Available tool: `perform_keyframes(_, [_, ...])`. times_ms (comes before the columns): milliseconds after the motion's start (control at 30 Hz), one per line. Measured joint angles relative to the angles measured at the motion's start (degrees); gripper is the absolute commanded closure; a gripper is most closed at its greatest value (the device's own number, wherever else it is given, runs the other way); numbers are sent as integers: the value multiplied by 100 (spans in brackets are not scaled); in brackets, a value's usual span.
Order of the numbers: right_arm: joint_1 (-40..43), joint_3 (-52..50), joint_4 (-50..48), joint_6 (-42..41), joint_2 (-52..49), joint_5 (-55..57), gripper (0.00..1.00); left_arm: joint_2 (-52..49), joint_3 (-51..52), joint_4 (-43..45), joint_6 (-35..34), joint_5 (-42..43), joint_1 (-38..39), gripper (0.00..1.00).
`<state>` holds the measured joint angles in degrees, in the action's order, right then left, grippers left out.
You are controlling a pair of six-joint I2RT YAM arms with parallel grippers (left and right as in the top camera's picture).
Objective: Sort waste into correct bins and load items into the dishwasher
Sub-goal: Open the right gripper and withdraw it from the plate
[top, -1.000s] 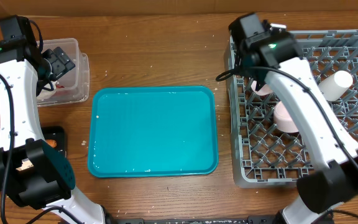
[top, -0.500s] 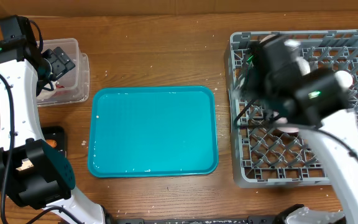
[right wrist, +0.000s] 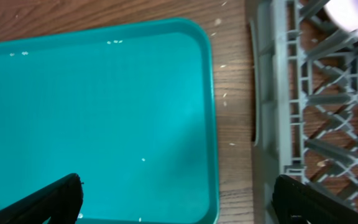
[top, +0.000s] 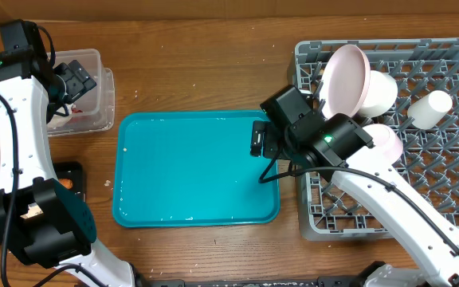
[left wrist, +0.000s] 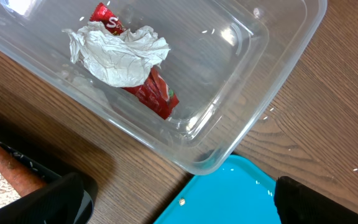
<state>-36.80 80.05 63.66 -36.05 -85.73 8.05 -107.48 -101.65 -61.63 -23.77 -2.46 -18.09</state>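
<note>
My left gripper is open and empty above the clear tub. In the left wrist view the tub holds the crumpled white napkin on top of the red wrapper. The orange carrot lies on the black tray. My right gripper is open and empty over the right edge of the teal tray. The grey dish rack holds the upright plate, a white bowl, a pinkish bowl and the white cup.
One small pale food scrap lies near the teal tray's left edge, also in the left wrist view. Tiny crumbs dot the tray and the wood between it and the rack. A cardboard wall runs along the back.
My right arm has swung from over the rack to the left and forward, over the teal tray's right edge, uncovering the plate and bowls. The left arm has not moved.
</note>
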Motion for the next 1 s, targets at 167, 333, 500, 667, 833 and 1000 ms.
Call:
perform_keyframes(167, [0, 0, 68, 2, -11, -142, 0, 0, 0, 0, 0, 0, 0, 0])
perform_keyframes(333, [0, 0, 304, 2, -11, -186, 0, 0, 0, 0, 0, 0, 0, 0])
perform_keyframes(500, [9, 0, 382, 7, -11, -190, 0, 0, 0, 0, 0, 0, 0, 0])
perform_keyframes(667, [173, 0, 382, 35, -11, -269, 0, 0, 0, 0, 0, 0, 0, 0])
perform_keyframes(833, [551, -4, 68, 391, 15, -387, 0, 0, 0, 0, 0, 0, 0, 0])
perform_keyframes(1000, [988, -28, -385, 1021, 361, -664, 0, 0, 0, 0, 0, 0, 0, 0])
